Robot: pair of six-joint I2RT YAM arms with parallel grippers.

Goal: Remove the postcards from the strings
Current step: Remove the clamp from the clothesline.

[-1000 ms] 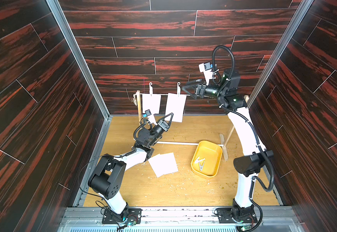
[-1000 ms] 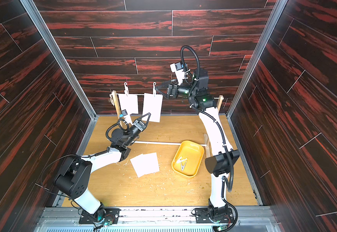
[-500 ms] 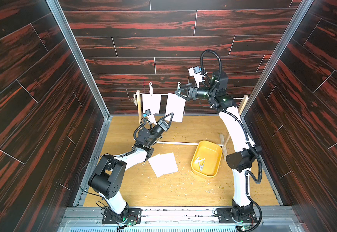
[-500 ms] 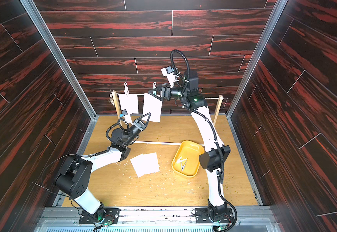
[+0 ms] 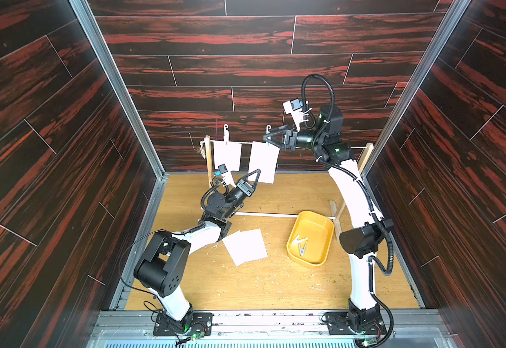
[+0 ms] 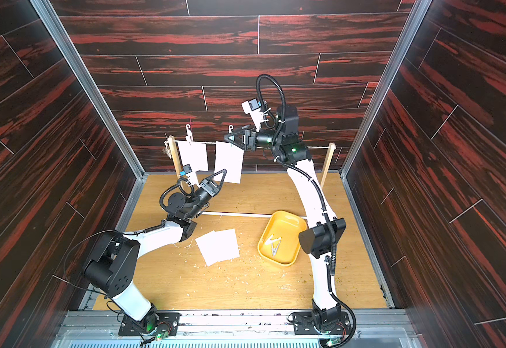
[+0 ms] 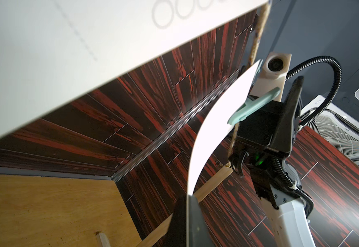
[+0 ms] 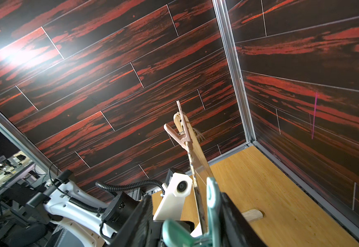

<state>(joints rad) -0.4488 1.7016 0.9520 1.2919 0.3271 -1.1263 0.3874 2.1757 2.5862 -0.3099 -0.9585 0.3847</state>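
Top views, upper centre of frame: left post (image 5: pixel 207 158) carries one end of the string (image 5: pixel 245 142).
- Left hanging postcard (image 5: pixel 227 155) hangs from the string just right of that post, pinned by the left clothespin (image 5: pixel 226 134).
- Right hanging postcard (image 5: pixel 263 162) hangs beside it, apart from it and slightly tilted, under the right clothespin (image 5: pixel 268 130).
- Left hand (image 5: pixel 257 174) reaches up from below centre and is clamped on the lower edge of the right hanging postcard. In the left wrist view the card curves up from between its fingers (image 7: pixel 178 218).
- Right hand (image 5: pixel 268 138) is level with the string at the right clothespin. In the right wrist view its jaws stand either side of the mint-green pin. They are still closing on it.
- Two loose postcards (image 5: pixel 247 247) lie overlapped on the table (image 5: pixel 245 289), lower centre.
- Yellow tray (image 5: pixel 321 220), right of them, holds loose clothespins (image 5: pixel 301 244).
- Right post (image 5: pixel 365 158) is partly behind the right arm.
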